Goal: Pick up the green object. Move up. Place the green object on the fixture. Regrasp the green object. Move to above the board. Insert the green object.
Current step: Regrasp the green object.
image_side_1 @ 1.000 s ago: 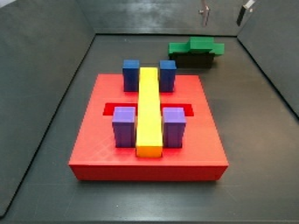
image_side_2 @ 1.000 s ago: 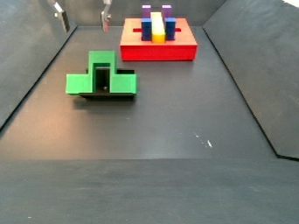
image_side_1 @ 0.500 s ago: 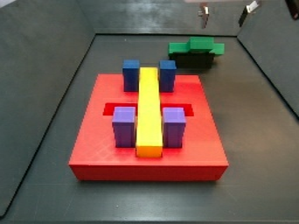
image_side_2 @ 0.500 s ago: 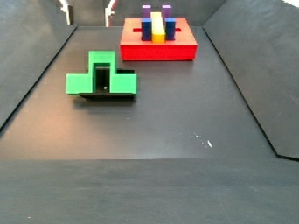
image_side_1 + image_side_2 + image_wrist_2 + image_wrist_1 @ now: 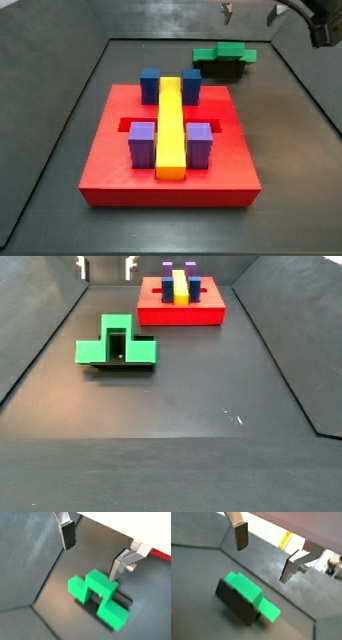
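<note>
Gripper [image 5: 90,549] risen, empty; one green object [image 5: 99,594] on fixture [image 5: 236,602].

Under me lies a dark matte floor [image 5: 174,456], boxed in by sloping grey walls [image 5: 51,60]. A small pale fleck [image 5: 238,417] marks the floor towards its near right corner in a side view. My gripper [image 5: 106,266] hangs spread and empty high over the floor.
</note>
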Tool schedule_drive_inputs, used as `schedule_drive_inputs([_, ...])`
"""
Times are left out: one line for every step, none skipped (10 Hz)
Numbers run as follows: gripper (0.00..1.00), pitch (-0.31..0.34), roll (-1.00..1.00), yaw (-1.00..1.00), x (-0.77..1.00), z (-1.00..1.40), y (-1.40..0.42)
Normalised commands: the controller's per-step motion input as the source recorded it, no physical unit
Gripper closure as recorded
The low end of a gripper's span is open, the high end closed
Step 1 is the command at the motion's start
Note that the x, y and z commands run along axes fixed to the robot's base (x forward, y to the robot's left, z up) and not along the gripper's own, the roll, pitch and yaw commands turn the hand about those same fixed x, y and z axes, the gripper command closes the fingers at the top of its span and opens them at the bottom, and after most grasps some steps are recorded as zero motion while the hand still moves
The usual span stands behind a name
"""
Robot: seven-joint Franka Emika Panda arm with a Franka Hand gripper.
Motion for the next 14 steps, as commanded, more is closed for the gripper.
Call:
schedule_drive_inputs([0.0,0.374,0.63,0.53,0.55,0.0,0.1])
schedule_drive_inputs([0.0,0.271,0.39,0.52,0.48,-0.07,0.01])
schedule_drive_inputs([0.0,0.1,0.2,0.41,0.41,-0.18,0.0])
schedule_drive_inputs([0.0,0.0,0.16,0.26,0.57,-0.25,0.0])
schedule_drive_inputs([0.0,-0.114,0.16,0.25,0.58,-0.35,0.0])
schedule_drive_inputs([0.0,-0.1,0.33,0.25,0.54,-0.36,0.0])
schedule_drive_inputs([0.0,0.0,0.44,0.21,0.4,-0.3,0.0])
schedule_drive_inputs([0.0,-0.02,0.34,0.15,0.43,-0.29,0.01])
schedule_drive_inputs([0.0,-0.026,0.35,0.12,0.45,-0.28,0.0])
schedule_drive_inputs([0.0,0.0,0.43,0.11,0.28,-0.2,0.03])
schedule_drive_inputs([0.0,0.0,0.41,0.09,0.19,-0.26,0.01])
schedule_drive_inputs([0.0,0.006,0.43,0.06,0.1,-0.27,0.02])
schedule_drive_inputs([0.0,0.02,0.36,0.05,0.03,-0.24,0.0])
schedule_drive_inputs([0.0,0.0,0.32,0.0,0.0,-0.2,0.0])
